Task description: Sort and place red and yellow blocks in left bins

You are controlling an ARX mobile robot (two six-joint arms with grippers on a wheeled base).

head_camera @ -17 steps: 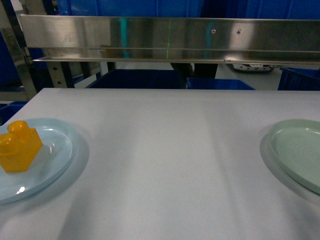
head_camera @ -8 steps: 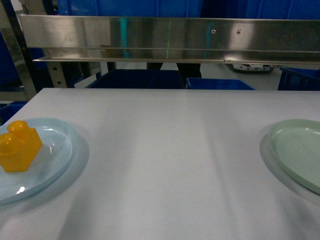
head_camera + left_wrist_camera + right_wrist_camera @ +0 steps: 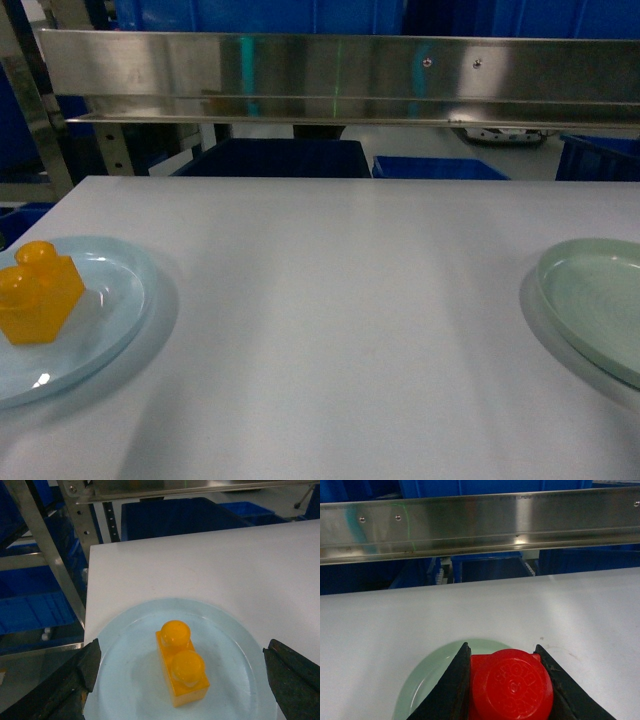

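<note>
A translucent orange-yellow studded brick (image 3: 38,293) rests on a pale blue plate (image 3: 125,300) at the table's left. In the left wrist view my left gripper (image 3: 182,652) hangs open over that brick (image 3: 182,665), one finger (image 3: 70,685) on each side of the plate (image 3: 125,680), clear of the brick. My right gripper (image 3: 502,647) is shut on a red block (image 3: 512,685) above a pale green plate (image 3: 420,690). Deep blue bins (image 3: 275,158) stand beyond the table's far edge, and another blue bin (image 3: 30,610) sits lower, left of the table. Neither gripper appears in the head view.
The pale green plate (image 3: 600,300) lies at the table's right edge. A steel shelf rail (image 3: 340,75) runs across above the far edge, with a metal rack upright (image 3: 45,545) at the left corner. White tabletop (image 3: 340,320) spreads between the plates.
Nothing on the table has moved. A dark shape behind the shelf rail has slid to the left.
</note>
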